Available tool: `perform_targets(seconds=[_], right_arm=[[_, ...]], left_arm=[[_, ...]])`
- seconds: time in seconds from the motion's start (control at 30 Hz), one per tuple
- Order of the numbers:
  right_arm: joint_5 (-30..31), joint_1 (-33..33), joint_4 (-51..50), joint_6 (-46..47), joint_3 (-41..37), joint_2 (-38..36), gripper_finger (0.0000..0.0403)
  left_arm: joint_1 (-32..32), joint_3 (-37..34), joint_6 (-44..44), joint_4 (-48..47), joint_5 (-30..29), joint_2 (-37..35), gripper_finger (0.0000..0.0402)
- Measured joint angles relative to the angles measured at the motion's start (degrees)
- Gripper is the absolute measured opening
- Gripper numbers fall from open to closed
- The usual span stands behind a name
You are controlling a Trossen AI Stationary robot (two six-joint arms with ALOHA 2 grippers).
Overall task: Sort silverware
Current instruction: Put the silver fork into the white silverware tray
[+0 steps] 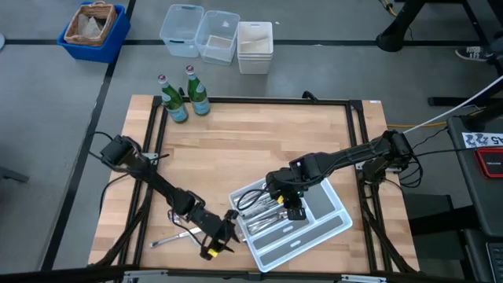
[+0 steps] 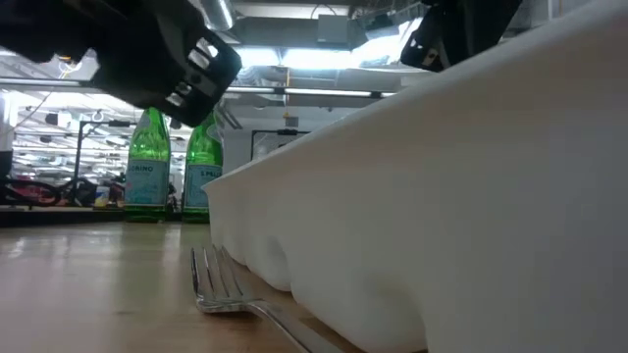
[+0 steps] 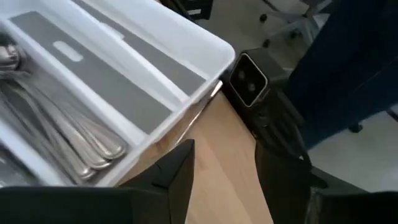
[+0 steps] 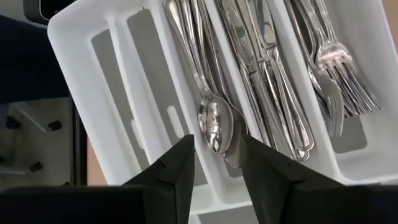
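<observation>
Most of the sorting looks done. The white divided tray (image 1: 334, 229) sits near the front right part of the table (image 1: 259, 149), and the right wrist view shows the silverware lying in separate lanes: spoons (image 4: 211, 106) in one, knives (image 4: 258, 81) in the next, forks (image 4: 339, 68) in the one after. The two narrow slots on the far side of the spoons look bare — just grey liner.

What's left, as far as I can see, is a small number of stray pieces on the wood. There are two loose utensils (image 1: 174, 239) lying out on the table to the left of the tray, well clear of it, and the low view shows a fork (image 2: 218, 284) flat on the table just beside the tray wall.

The left gripper (image 1: 222, 236) sits low at the tray's front left corner, fingers spread apart with nothing between them. The right gripper (image 1: 292, 206) hangs over the middle of the tray above the spoon lane, fingers also parted and holding nothing.

So my read: nearly finished — a few stragglers to pick up and drop in the right lane. The green bottles (image 1: 185, 98) at the back aren't part of it.
</observation>
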Motion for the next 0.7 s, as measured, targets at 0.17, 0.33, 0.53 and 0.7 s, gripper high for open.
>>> perform_targets(seconds=[0.17, 0.33, 0.53, 0.7], right_arm=[[0.07, 0.0, 0.13, 0.0, 0.0, 0.0, 0.0131], [0.89, 0.0, 0.31, 0.24, 0.02, 0.0, 0.0131], [0.98, 0.0, 0.33, 0.74, 0.02, 0.0, 0.0131], [0.98, 0.0, 0.35, 0.76, 0.02, 0.0, 0.0131]], left_arm=[[-0.4, 0.3, 2.26, 1.13, -1.71, 2.6, 0.0157], [0.19, 0.48, 2.86, 0.97, -4.41, 5.0, 0.0157], [0.73, 0.48, 3.01, 0.94, -6.84, 6.14, 0.0157], [0.67, 0.53, 5.25, 0.56, -7.7, 6.14, 0.0157]])
